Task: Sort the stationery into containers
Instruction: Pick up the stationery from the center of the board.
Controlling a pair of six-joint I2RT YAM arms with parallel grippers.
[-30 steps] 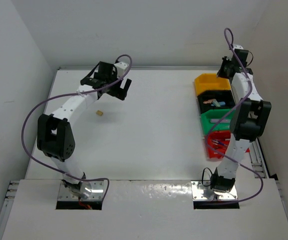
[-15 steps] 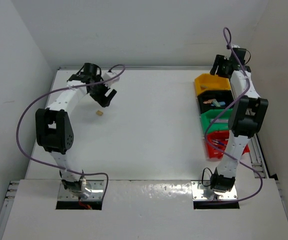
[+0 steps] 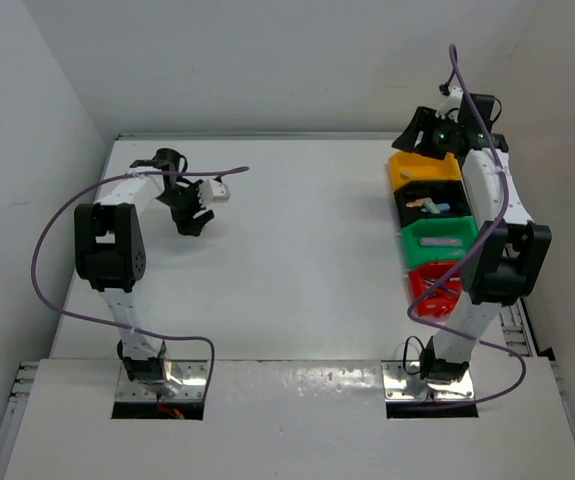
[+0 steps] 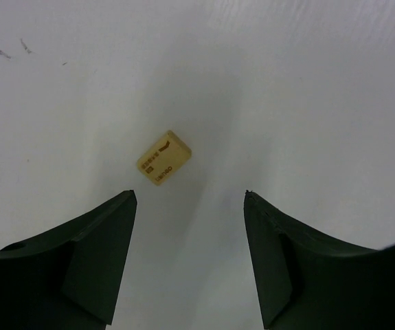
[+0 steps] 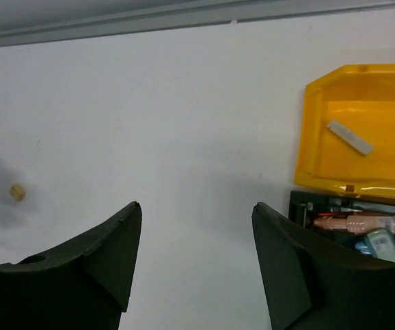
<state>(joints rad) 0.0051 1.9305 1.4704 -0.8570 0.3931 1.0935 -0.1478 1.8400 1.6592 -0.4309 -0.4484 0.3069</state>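
On the left gripper (image 4: 187, 199) the jaws stood wide apart and held nothing. In my left wrist view a small cream eraser (image 4: 164, 158) lay flat on the white surface (image 4: 307, 82). It sat just beyond the two dark fingertips (image 4: 111, 234), in line with the gap between them and touching neither. It was turned at a slant, with dark print on its top face. From the top camera the gripper hung over the left part of the surface, toward the far side. The eraser itself was hidden beneath it in that view.

The right gripper (image 5: 196, 206) also had its jaws open and empty. In the top view it hovered at the far right, just beside the far end of the row of bins. My right wrist view looked past its fingers to the yellow bin (image 5: 308, 137), where a pale flat strip (image 5: 349, 136) lay on the floor. Just nearer was the black bin (image 5: 299, 203), holding a pinkish marker (image 5: 348, 222) and a pale green piece (image 5: 382, 242). The eraser showed far off at the left edge of that view, well apart from every bin.

From above, the four bins stood side by side along the right edge of the surface. Far to near they were yellow, black, then the green bin (image 3: 435, 240) and the red bin (image 3: 429, 283). The right arm (image 3: 492, 250) crossed over the near two. I could not tell what lay in the green or the red.
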